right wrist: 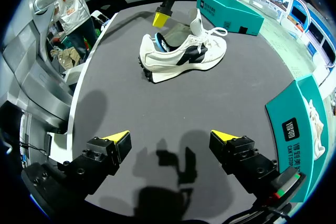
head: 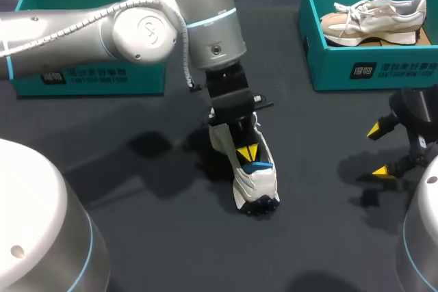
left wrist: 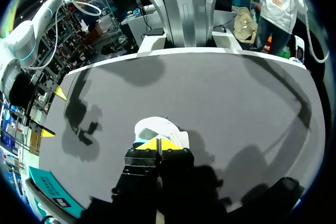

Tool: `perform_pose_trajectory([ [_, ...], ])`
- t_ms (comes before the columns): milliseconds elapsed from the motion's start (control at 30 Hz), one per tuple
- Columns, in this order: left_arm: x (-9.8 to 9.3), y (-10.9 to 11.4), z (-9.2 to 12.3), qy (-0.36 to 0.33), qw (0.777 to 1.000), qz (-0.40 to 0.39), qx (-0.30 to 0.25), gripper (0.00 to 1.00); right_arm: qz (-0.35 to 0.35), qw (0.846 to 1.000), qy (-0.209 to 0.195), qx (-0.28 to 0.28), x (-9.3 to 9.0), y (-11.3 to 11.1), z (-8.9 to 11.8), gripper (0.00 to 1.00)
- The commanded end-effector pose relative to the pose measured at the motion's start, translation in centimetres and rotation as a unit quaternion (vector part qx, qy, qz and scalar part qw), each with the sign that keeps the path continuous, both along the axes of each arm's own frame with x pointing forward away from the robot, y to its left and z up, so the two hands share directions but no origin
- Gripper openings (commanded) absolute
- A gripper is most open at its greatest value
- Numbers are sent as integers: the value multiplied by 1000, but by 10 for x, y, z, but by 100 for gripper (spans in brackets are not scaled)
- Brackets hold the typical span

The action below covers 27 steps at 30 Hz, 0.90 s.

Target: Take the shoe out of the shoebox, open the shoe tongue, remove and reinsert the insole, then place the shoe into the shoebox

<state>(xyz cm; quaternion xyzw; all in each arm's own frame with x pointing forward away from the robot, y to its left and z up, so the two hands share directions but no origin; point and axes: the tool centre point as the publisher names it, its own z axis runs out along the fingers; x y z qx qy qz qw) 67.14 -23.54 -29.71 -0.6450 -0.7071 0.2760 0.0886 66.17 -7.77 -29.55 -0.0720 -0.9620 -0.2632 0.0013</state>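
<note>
Down at the heel opening of the shoe [head: 256, 186], my left gripper [head: 248, 153] had its yellow tips pressed almost together, with no more than a thin line showing between them. They were just above the raised heel end of the blue insole [head: 258, 167], with nothing between them. A grip there would suit the step, I judged: the heel end is the one part of the insole that can be reached from above, and a narrow pinch fits inside the collar.

The shoe stood on its sole on the dark table [head: 137, 169], out of any box, heel towards me and toe towards the arm, so the opening faced straight up at the fingers. Its tongue and laces were mostly hidden under my wrist.

Well to the right, my right gripper [head: 380, 150] hung low over bare table with its fingers spread wide and nothing between them. It was clear of the shoe, probably kept ready to steady it if the insole dragged it along.

Behind it stood the right box [head: 363, 73], holding a second shoe [head: 373, 18] on its side. The left box [head: 89, 80] sat at the far left; my arm hid its inside.
</note>
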Motion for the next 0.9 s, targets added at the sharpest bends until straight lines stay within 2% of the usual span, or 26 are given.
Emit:
perform_pose_trajectory([
  [33,-3,-14,-9,-6,1000,-4,10,0,-1,1000,-1,-1,-1,0,0,100],
  [400,-1,-17,-30,2,999,2,36,0,-1,1000,-1,-1,-1,0,0,100],
  [600,-6,-12,-44,13,999,-3,52,0,-1,1000,-1,-1,-1,0,0,100],
  [900,-11,-10,-68,-9,998,2,69,0,-1,1000,-1,-1,-1,0,0,100],
])
